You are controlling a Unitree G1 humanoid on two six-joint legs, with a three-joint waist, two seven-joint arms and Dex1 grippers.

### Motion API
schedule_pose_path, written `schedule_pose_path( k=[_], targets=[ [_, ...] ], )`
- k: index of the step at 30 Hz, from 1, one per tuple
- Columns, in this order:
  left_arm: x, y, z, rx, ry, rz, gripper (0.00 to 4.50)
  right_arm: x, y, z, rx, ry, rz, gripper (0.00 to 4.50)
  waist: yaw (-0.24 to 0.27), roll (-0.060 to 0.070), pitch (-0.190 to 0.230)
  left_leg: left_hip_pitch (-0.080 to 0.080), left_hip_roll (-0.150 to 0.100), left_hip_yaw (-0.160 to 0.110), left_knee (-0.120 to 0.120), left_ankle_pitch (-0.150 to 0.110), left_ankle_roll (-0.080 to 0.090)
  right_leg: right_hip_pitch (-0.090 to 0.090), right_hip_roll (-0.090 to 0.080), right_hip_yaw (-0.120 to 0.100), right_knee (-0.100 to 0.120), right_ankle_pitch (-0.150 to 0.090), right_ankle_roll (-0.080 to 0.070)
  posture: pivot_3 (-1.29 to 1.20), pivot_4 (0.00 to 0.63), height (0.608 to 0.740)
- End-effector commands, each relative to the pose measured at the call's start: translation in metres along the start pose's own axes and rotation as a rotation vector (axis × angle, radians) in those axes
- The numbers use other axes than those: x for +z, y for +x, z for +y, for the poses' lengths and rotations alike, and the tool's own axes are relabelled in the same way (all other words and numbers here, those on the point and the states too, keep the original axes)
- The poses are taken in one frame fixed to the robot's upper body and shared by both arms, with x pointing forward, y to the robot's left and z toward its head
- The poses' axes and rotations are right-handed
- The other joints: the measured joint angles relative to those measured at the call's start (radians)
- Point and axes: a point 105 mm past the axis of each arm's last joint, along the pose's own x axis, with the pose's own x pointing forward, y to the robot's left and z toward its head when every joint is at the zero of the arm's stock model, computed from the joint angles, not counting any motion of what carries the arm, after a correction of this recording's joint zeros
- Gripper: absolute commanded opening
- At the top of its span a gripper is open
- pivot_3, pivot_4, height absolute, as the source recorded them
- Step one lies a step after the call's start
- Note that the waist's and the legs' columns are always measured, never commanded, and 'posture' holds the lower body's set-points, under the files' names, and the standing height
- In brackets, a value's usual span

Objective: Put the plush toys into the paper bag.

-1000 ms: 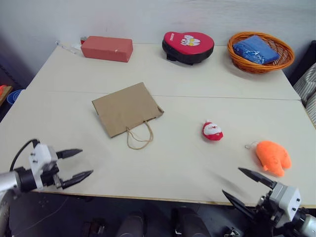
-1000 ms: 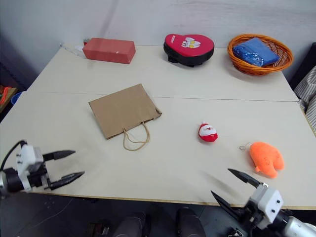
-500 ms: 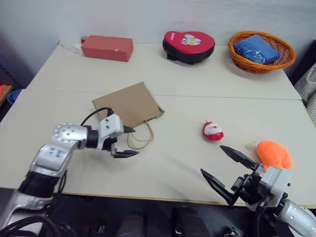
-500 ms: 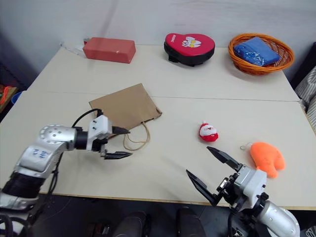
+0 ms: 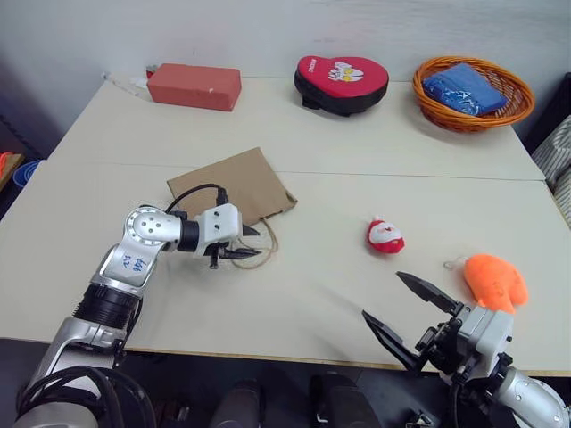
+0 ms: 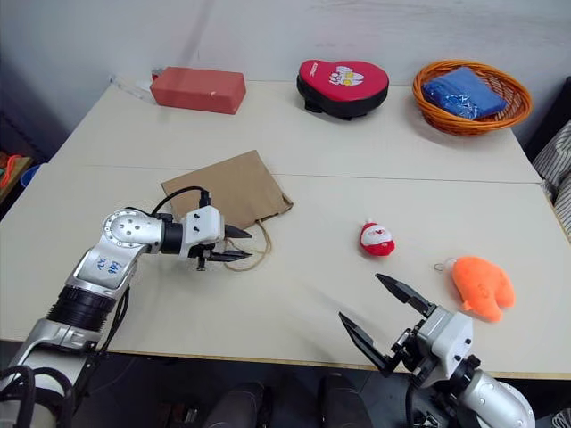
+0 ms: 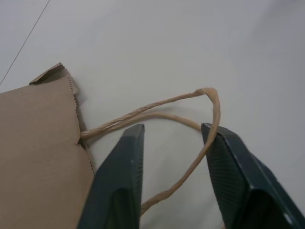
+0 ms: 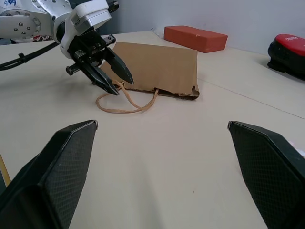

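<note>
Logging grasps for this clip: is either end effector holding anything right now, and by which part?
Nothing is gripped yet. The left end effector has its fingers astride the paper bag's twine handle, with a gap between them. The right end effector is open above the table.

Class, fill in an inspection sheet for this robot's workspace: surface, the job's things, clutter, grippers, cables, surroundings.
Surface: pale table, a seam running across it.
Job's things: paper bag lying flat, twine handles toward the front edge; Santa toy and orange toy lie on the table, outside the bag.
Clutter: red block, heart-shaped pad, wicker basket holding a blue cloth, all along the far edge.
Grippers: left gripper at the handles, fingers either side of the twine, a gap between them; right gripper open above the front edge, nothing between its fingers.
Cables: black cable looping over the left wrist.
Surroundings: pale wall behind the table.
</note>
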Motion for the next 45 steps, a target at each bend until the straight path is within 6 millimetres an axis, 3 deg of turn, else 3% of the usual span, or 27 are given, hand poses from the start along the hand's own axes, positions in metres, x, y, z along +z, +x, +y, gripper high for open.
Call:
schedule_pose_path(
  k=[1, 4, 8, 11, 18, 22, 27, 35, 41, 45],
  targets=[
    [0.009, 0.003, 0.002, -0.025, 0.017, -0.037, 0.79, 0.000, -0.006, 0.002, -0.012, -0.009, -0.002, 4.50, 0.000, 0.000, 0.000, 0.000, 0.000, 0.000, 0.000, 0.000, 0.000, 0.000, 0.000, 0.000, 0.000, 0.000, 0.000, 0.00, 0.150, 0.740],
    [0.033, 0.005, 0.005, -0.082, 0.004, -0.154, 0.03, -0.001, -0.012, 0.003, -0.013, -0.001, 0.016, 4.50, 0.000, 0.000, 0.000, 0.000, 0.000, 0.000, 0.001, 0.000, 0.000, 0.000, 0.000, 0.000, 0.000, 0.000, 0.000, 0.00, 0.150, 0.740],
    [0.097, -0.008, 0.003, -0.244, -0.003, -0.470, 0.03, 0.011, -0.009, 0.008, 0.032, 0.056, 0.013, 4.50, 0.006, 0.000, 0.000, -0.001, 0.000, 0.000, 0.005, -0.001, 0.001, 0.001, 0.000, 0.000, 0.001, 0.000, 0.000, 0.00, 0.150, 0.740],
    [0.120, -0.014, 0.000, -0.332, -0.023, -0.547, 0.00, 0.018, 0.005, 0.006, 0.054, 0.062, 0.012, 3.91, 0.000, 0.000, 0.000, -0.002, 0.000, -0.001, 0.007, -0.001, 0.001, 0.001, 0.000, -0.001, 0.000, 0.000, 0.000, 0.00, 0.150, 0.740],
    [0.149, -0.013, -0.019, -0.442, -0.008, -0.606, 0.00, 0.022, 0.057, -0.005, 0.089, 0.057, 0.014, 1.43, -0.010, 0.000, 0.000, 0.000, 0.000, -0.002, 0.007, -0.001, 0.000, 0.001, 0.001, 0.000, 0.003, 0.000, 0.000, 0.00, 0.150, 0.740],
    [0.159, -0.009, -0.019, -0.423, -0.005, -0.638, 0.00, 0.001, 0.090, -0.002, 0.152, 0.038, 0.075, 0.09, -0.008, -0.001, 0.000, -0.001, -0.001, -0.003, 0.008, -0.001, 0.000, 0.001, 0.001, 0.000, 0.002, 0.000, 0.000, 0.00, 0.150, 0.740],
    [0.162, -0.008, -0.020, -0.406, -0.014, -0.650, 0.00, -0.014, 0.119, 0.001, 0.187, 0.022, 0.106, 0.03, -0.009, -0.001, 0.001, -0.003, -0.001, -0.003, 0.008, -0.001, 0.000, -0.001, 0.000, 0.000, 0.002, 0.000, 0.000, 0.00, 0.150, 0.740],
    [0.162, -0.008, -0.025, -0.414, -0.035, -0.652, 0.00, -0.035, 0.147, 0.006, 0.262, -0.003, 0.153, 0.03, -0.012, -0.001, 0.001, -0.003, -0.001, -0.003, 0.008, -0.001, 0.000, -0.003, 0.001, 0.000, 0.002, 0.000, 0.000, 0.00, 0.150, 0.740],
    [0.165, -0.010, -0.020, -0.383, -0.035, -0.671, 0.00, -0.060, 0.159, -0.004, 0.249, 0.009, 0.227, 0.03, -0.012, -0.001, 0.001, -0.004, -0.001, -0.003, 0.008, -0.001, 0.000, -0.003, 0.001, 0.000, 0.002, 0.000, 0.000, 0.00, 0.150, 0.740],
    [0.167, -0.023, -0.006, -0.289, -0.034, -0.691, 0.00, -0.079, 0.153, -0.006, 0.260, -0.003, 0.279, 0.03, -0.013, -0.001, 0.001, -0.004, -0.001, -0.002, 0.008, -0.001, 0.000, -0.003, 0.000, 0.000, 0.002, 0.000, 0.000, 0.00, 0.150, 0.740]
  ],
)
